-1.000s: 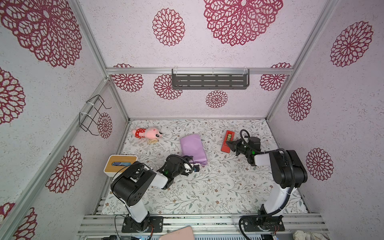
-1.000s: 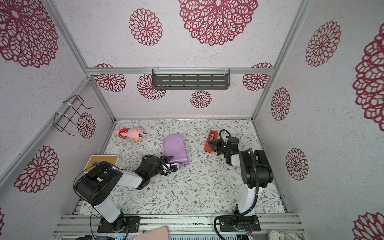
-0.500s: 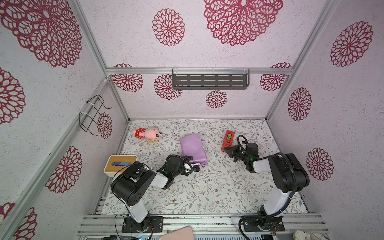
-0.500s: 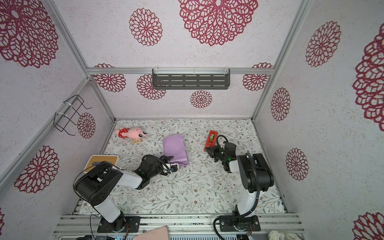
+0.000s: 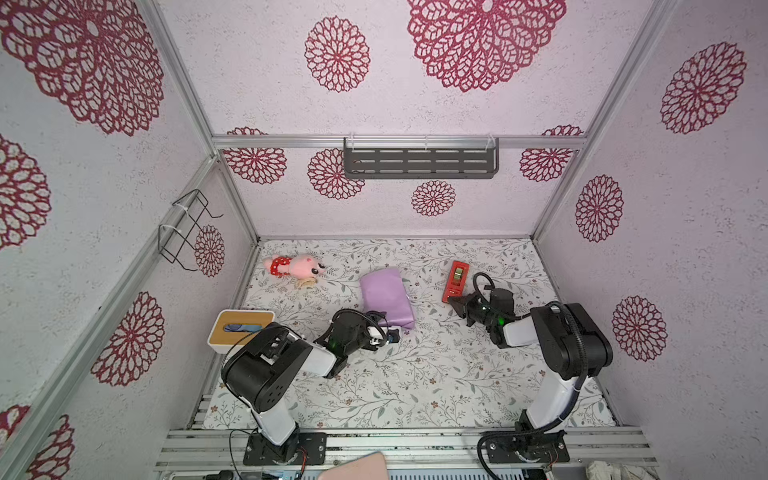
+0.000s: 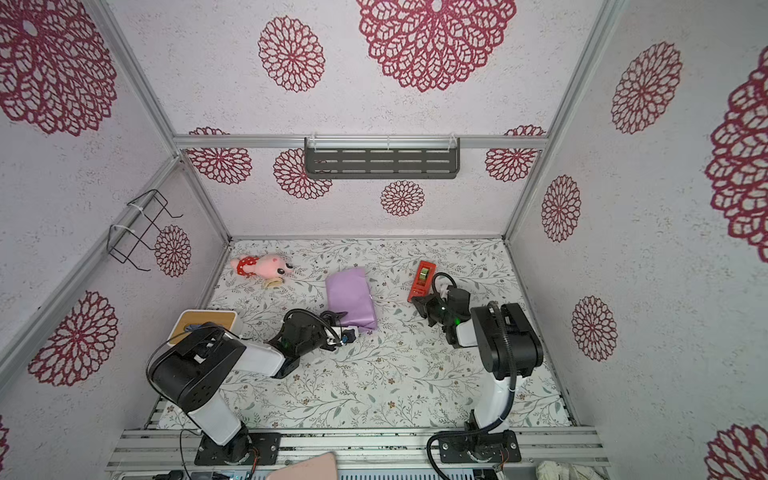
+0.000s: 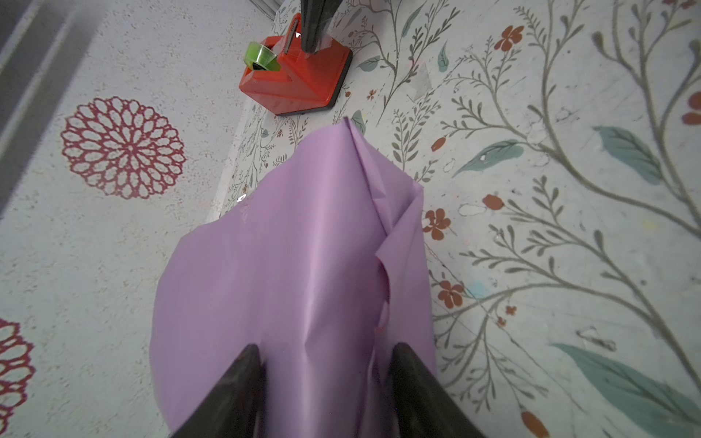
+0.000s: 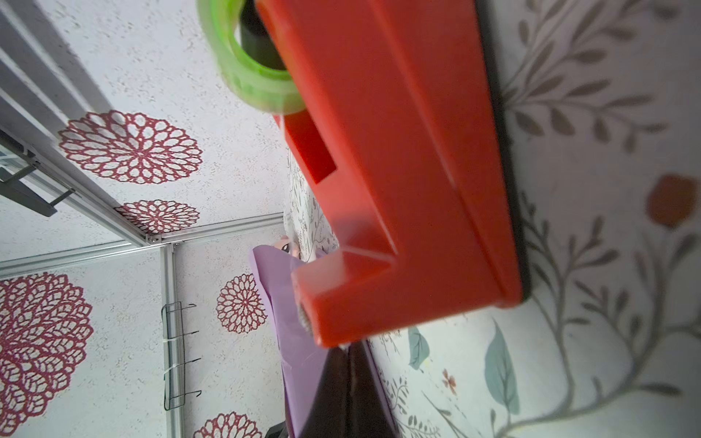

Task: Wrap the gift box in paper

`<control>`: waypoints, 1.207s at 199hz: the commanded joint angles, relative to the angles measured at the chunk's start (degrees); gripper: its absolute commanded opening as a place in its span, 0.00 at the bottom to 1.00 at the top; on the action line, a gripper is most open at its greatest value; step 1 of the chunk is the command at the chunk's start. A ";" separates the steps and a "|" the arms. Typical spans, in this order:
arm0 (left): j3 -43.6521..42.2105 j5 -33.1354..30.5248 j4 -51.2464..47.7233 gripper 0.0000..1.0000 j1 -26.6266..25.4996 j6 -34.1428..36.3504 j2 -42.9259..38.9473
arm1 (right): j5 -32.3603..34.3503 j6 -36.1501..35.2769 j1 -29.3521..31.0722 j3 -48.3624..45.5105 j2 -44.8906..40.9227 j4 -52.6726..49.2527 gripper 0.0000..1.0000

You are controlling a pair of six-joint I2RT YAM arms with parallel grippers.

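Working the rig from afar, I have my left gripper point(image 7: 326, 354), tapered black jaws half spread, clamped on the near end of the paper point(image 5: 386, 297). The paper is a smooth lilac bundle, creased and loosely folded, lying mid-table point(image 5: 415, 382) on the floral print. The gift box is hidden from me. My right gripper point(image 8: 347, 366), pinched fully closed, meets the cutter end of the glossy red tape dispenser point(image 5: 457, 276) nearby.

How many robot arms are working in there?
2. The left arm, jaws around the lilac paper at mid-table; the right arm, jaws shut beside the red tape dispenser. None seems hidden.
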 commanded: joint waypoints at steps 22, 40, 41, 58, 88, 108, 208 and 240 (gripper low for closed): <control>0.27 -0.64 -4.05 0.57 0.28 -0.35 0.01 | 1.25 -5.45 -0.94 -0.77 3.27 -7.38 0.00; 0.27 -0.60 -4.05 0.57 0.28 -0.33 -0.06 | 2.71 -7.91 -1.55 -0.39 3.18 -10.32 0.00; 0.27 -0.62 -4.05 0.57 0.28 -0.34 -0.07 | 2.78 -8.05 -1.60 -0.39 3.20 -10.52 0.00; 0.21 -0.56 -4.06 0.57 0.27 -0.35 0.01 | 3.73 -9.99 -2.09 0.10 3.03 -12.88 0.00; 0.27 -0.73 -4.05 0.57 0.28 -0.35 0.00 | 6.25 -13.82 -2.62 1.16 2.42 -18.30 0.00; 0.27 -0.69 -4.05 0.57 0.28 -0.35 0.01 | 8.05 -16.79 -3.12 1.97 2.07 -22.34 0.00; 0.27 -0.91 -4.05 0.57 0.28 -0.44 0.01 | 13.89 -26.79 -4.64 6.44 -0.11 -33.32 0.00; 0.27 -0.93 -4.23 0.57 0.28 -0.40 0.01 | 9.52 -28.54 -4.57 4.71 -4.83 -29.97 0.00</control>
